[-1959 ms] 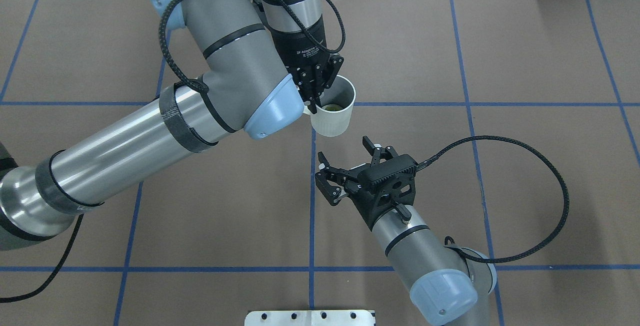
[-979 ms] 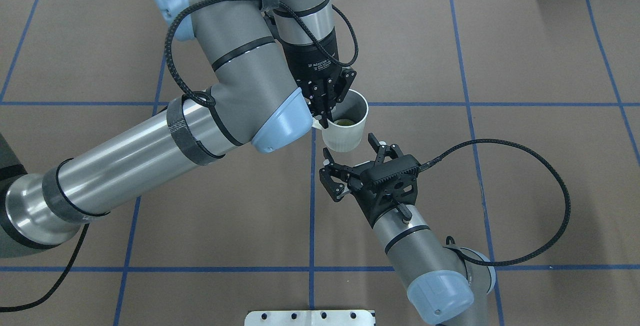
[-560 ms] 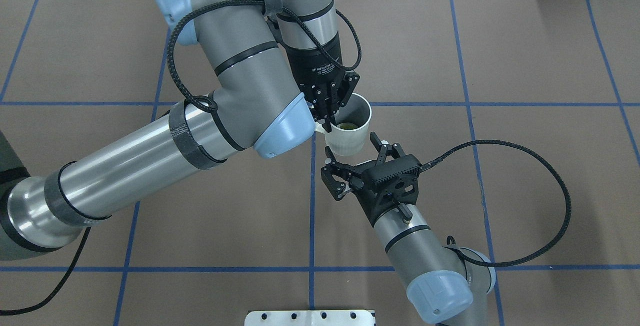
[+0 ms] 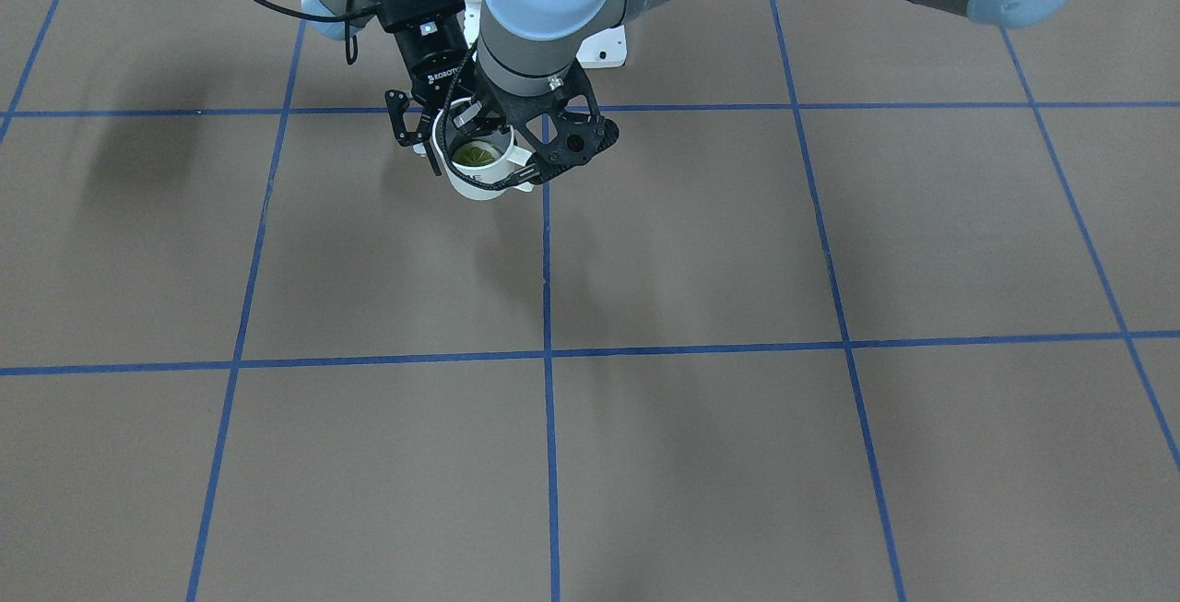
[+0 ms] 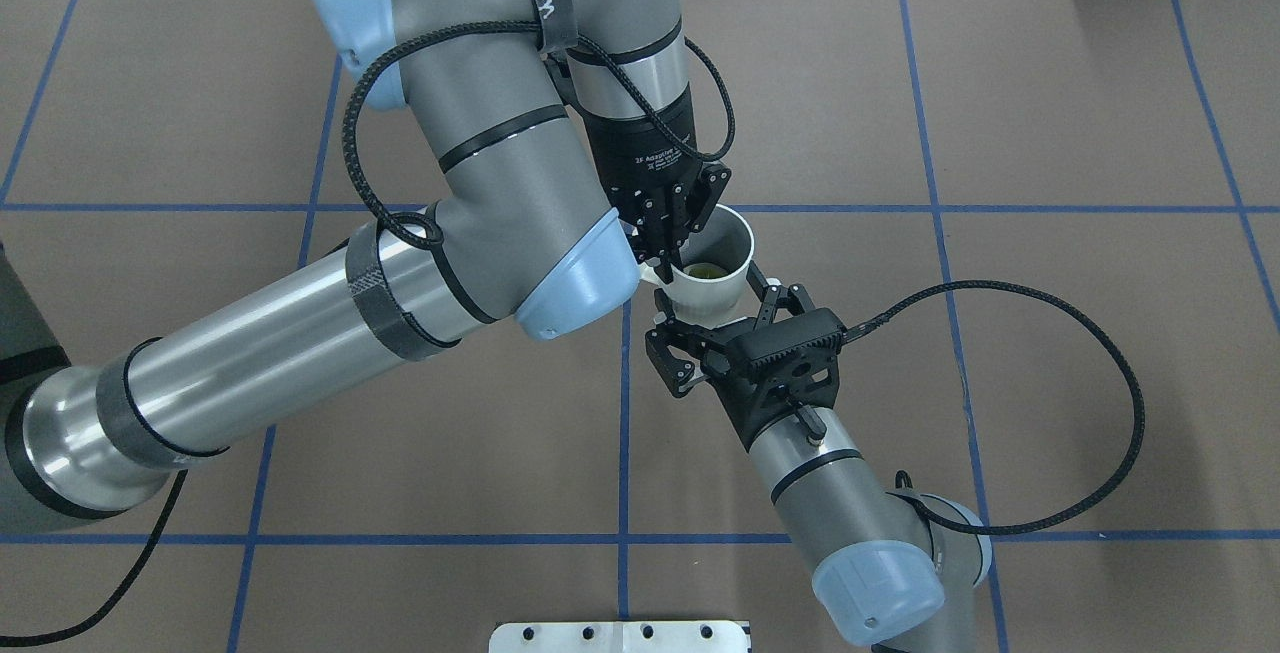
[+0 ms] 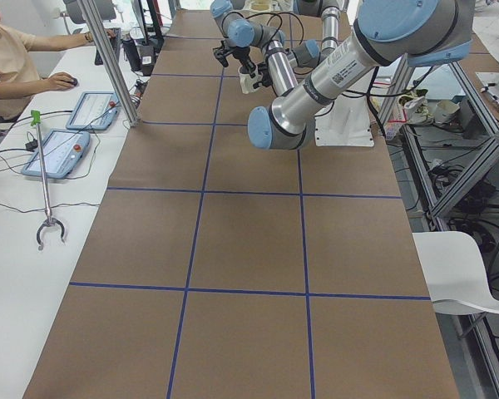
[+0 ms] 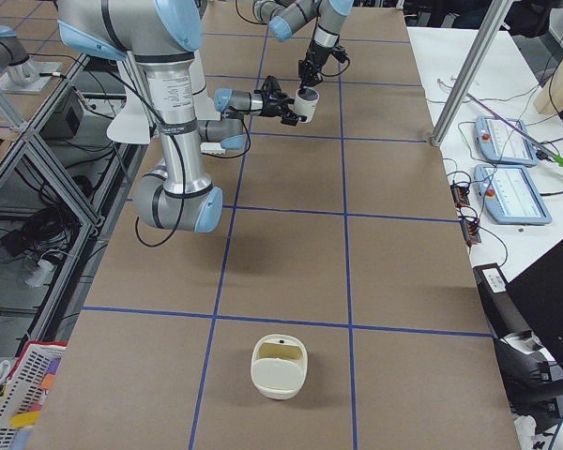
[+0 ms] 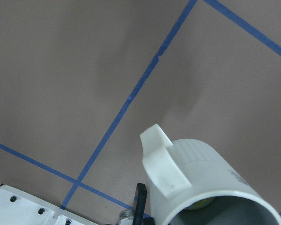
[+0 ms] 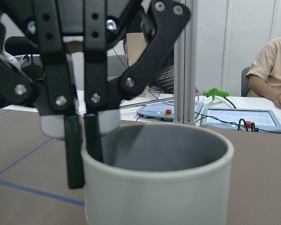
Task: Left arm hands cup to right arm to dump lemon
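Since 2 s ago, above the bench [image 5: 1050, 383], my left arm [image 5: 280, 363] has carried the cup [image 5: 700, 299] over to my right arm [image 5: 820, 493]. Now left tool [image 5: 670, 263] is clamped on the rim [image 5: 746, 239] by the handle [image 8: 161, 164], cup airborne; right tool [image 5: 712, 309] spread either side of its lower wall. Likely rigid, smooth, chippable: grip mid-body, level. Loose lemon [image 5: 705, 271] inside.

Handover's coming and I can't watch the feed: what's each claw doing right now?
Left claw: closed on the rim of the cup.
Right claw: open, one finger on either side of the cup.
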You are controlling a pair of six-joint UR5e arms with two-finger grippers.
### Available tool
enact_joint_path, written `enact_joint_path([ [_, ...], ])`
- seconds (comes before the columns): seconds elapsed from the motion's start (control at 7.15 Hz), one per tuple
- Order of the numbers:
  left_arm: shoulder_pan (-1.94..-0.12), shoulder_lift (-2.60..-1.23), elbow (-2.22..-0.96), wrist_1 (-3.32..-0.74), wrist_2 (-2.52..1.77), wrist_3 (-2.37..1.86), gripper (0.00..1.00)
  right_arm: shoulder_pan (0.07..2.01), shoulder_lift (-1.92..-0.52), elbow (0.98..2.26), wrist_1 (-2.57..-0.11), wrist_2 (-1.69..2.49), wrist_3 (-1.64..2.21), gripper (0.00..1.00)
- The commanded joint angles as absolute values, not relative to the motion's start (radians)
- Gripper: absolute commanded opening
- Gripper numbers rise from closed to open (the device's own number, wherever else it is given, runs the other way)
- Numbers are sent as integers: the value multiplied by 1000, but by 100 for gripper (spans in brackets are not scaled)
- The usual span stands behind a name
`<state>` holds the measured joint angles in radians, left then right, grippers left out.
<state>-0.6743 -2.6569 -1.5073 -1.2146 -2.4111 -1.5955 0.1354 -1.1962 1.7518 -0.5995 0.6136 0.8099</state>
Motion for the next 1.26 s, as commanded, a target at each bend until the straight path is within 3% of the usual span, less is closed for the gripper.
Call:
enact_joint_path([
  [0.0,-660,-2655,-1523,-1219,-2411,-1629,0,135,-1195,1746,-598,611,810,98],
  [0.42,-655,-2655,-1523,-1221,-2411,-1631,0,127,-1197,1743,-597,611,810,98],
  [0.56,-653,-2657,-1525,-1221,-2411,-1629,0,127,-1200,1743,-597,611,808,83],
  [0.7,-652,-2658,-1523,-1221,-2410,-1631,0,127,-1204,1743,-595,612,807,57],
  [0.84,-650,-2658,-1522,-1223,-2410,-1631,0,127,-1207,1743,-597,611,807,37],
  [0.98,-649,-2658,-1523,-1223,-2408,-1629,8,127,-1207,1743,-597,611,807,26],
  [1.12,-649,-2658,-1523,-1242,-2404,-1628,99,127,-1207,1743,-598,611,807,23],
])
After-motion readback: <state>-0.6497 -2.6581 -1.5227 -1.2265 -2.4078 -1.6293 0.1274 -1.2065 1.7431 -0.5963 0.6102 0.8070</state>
